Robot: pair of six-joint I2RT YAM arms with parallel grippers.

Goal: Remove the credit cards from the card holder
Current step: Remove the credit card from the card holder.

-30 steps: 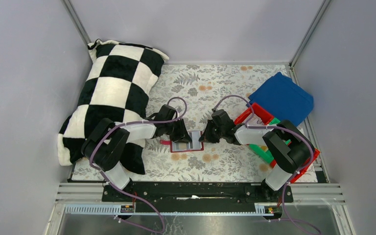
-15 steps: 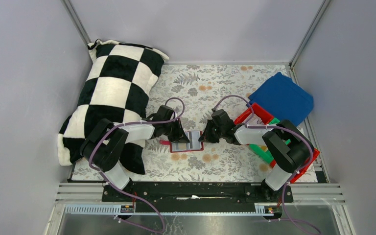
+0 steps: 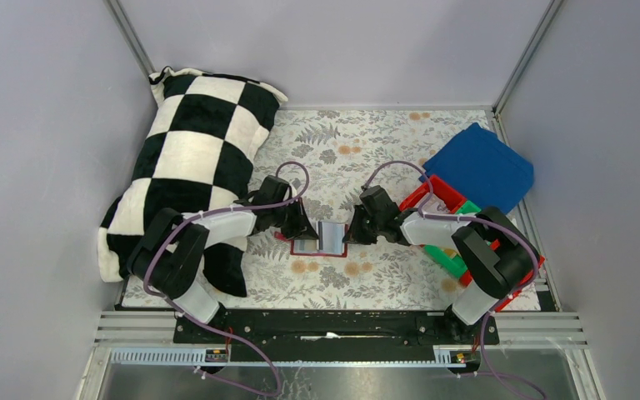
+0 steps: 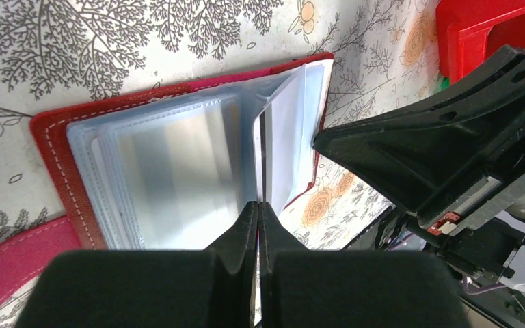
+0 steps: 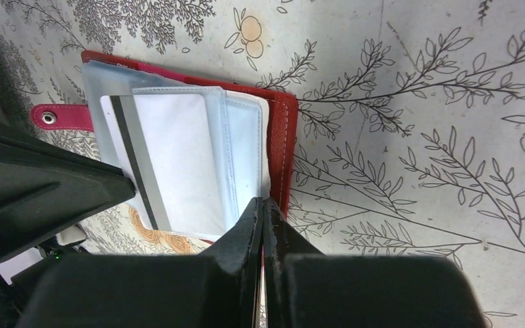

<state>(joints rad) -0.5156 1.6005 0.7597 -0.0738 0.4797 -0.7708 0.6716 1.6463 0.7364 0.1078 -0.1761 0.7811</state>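
centrally, closed left end effector (image 3: 307,236) and closed right end effector (image 3: 352,236) at card holder (image 3: 327,241) between pillow (image 3: 192,158), red bins (image 3: 440,193)

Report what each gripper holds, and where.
Left gripper pinches a thin sheet in the card holder by its near edge; card or sleeve, unclear. Right gripper seems to pinch the holder's red cover edge.

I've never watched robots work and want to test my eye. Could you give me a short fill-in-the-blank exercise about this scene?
1. The card holder lies ___ on the flowered cloth.
2. The left gripper and the right gripper both have their fingers ___.
3. The card holder's stitched cover is ___.
4. The pillow is checked black and ___.
Missing words: open; shut; red; white.
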